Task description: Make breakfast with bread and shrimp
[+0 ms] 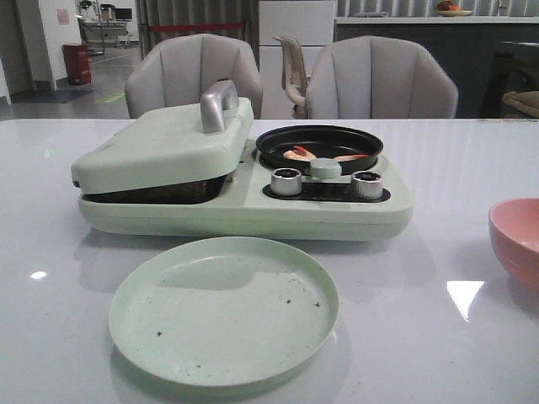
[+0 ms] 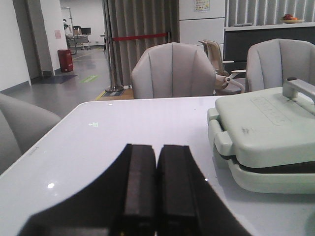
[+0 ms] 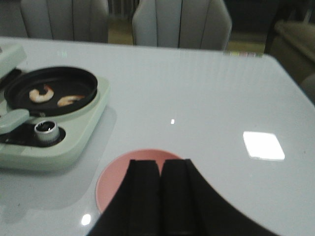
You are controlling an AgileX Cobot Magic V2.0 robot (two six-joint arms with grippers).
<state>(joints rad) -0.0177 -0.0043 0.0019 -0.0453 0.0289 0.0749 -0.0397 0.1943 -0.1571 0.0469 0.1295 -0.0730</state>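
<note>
Two shrimp (image 1: 299, 154) lie in the round black pan (image 1: 319, 143) on the right side of the pale green breakfast maker (image 1: 244, 198); they also show in the right wrist view (image 3: 41, 94). The maker's lid (image 1: 164, 143) is down on the left grill side, and the bread is hidden. An empty pale green plate (image 1: 224, 309) lies in front of the maker. My left gripper (image 2: 156, 162) is shut and empty, above the table to the left of the maker (image 2: 266, 132). My right gripper (image 3: 160, 169) is shut and empty, above the pink bowl (image 3: 115, 179).
The pink bowl (image 1: 515, 240) stands on the table to the right of the maker. Two silver knobs (image 1: 286, 181) sit on the maker's front. Two grey chairs (image 1: 194, 76) stand behind the table.
</note>
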